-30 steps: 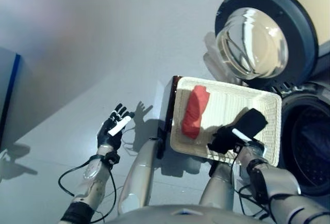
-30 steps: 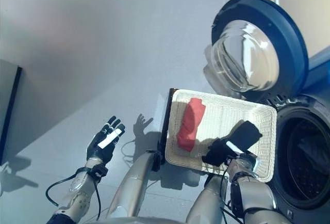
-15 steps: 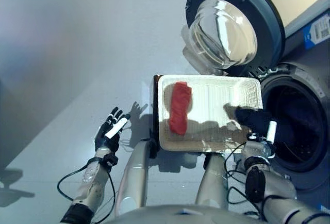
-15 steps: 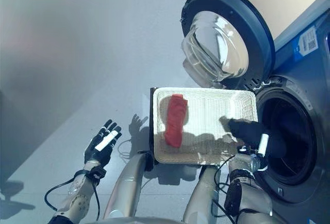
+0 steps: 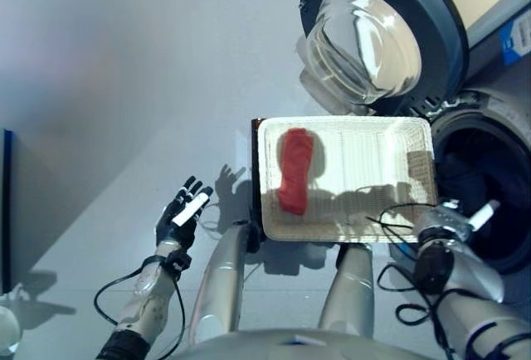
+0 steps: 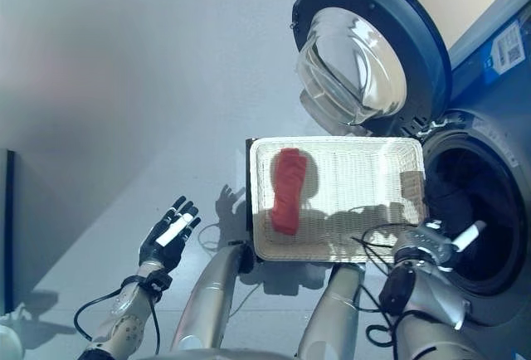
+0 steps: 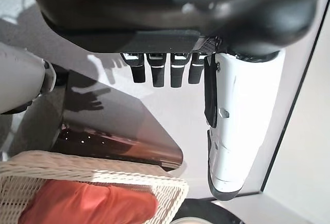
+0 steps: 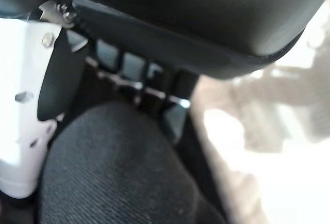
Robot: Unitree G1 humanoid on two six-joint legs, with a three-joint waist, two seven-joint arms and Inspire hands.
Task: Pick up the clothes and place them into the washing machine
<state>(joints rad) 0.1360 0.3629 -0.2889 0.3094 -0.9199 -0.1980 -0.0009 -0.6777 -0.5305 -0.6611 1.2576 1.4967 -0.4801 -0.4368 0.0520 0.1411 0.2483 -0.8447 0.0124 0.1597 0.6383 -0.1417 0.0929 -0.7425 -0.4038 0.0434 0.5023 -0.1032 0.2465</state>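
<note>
Right hand (image 6: 452, 240) is at the mouth of the washing machine (image 6: 489, 202), and going by its wrist view the fingers and white-capped thumb are wrapped around a dark cloth (image 8: 113, 167). My guess is it's held at the opening so the cloth can drop straight into the drum. From the head views you can't really make out the cloth itself against the dark drum, only the thumb poking out.

The other piece, a red cloth (image 5: 294, 169), lies in the white basket (image 5: 390, 132), toward the side away from the machine. So one item is in hand and one is waiting its turn.

Left hand (image 5: 184, 211) hangs out over the grey floor (image 5: 124, 86), fingers straight and a bit spread, holding nothing. Probably just parked out of the way.

The round door (image 5: 382, 32) is swung wide open above the basket, so it isn't blocking the opening. The basket sits just beside the machine's front, so the right arm has to work past its corner.
</note>
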